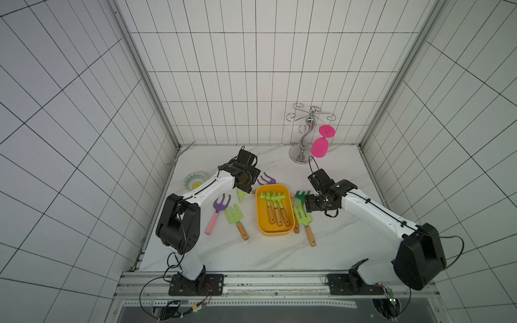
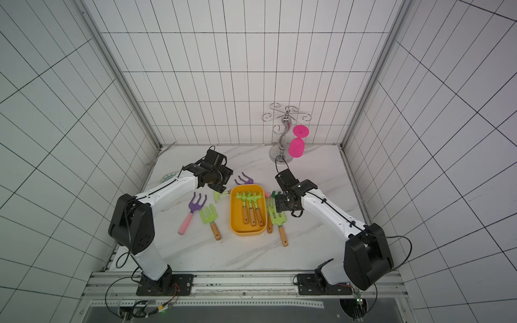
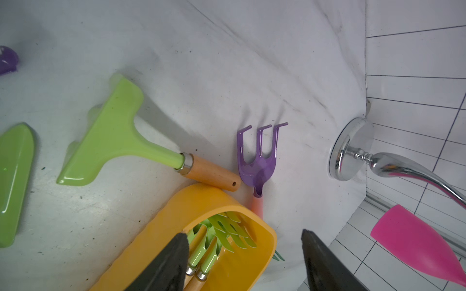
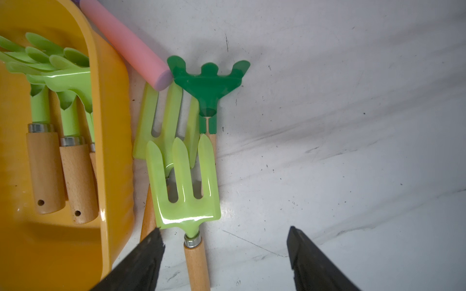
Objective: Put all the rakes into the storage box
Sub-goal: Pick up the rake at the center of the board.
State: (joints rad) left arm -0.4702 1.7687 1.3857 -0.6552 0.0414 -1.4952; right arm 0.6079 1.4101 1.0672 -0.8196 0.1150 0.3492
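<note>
Black left gripper (image 3: 243,234) and right gripper (image 4: 225,229) gape empty.

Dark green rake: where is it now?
In both top views the dark green rake lies outside the storage box's far right corner, head against the pink handle's tip, beside two light green forks.

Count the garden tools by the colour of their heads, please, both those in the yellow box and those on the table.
Light green heads: 7 (3 rakes in the storage box, 4 on the table)
Purple heads: 2
Dark green head: 1
Total: 10
</note>
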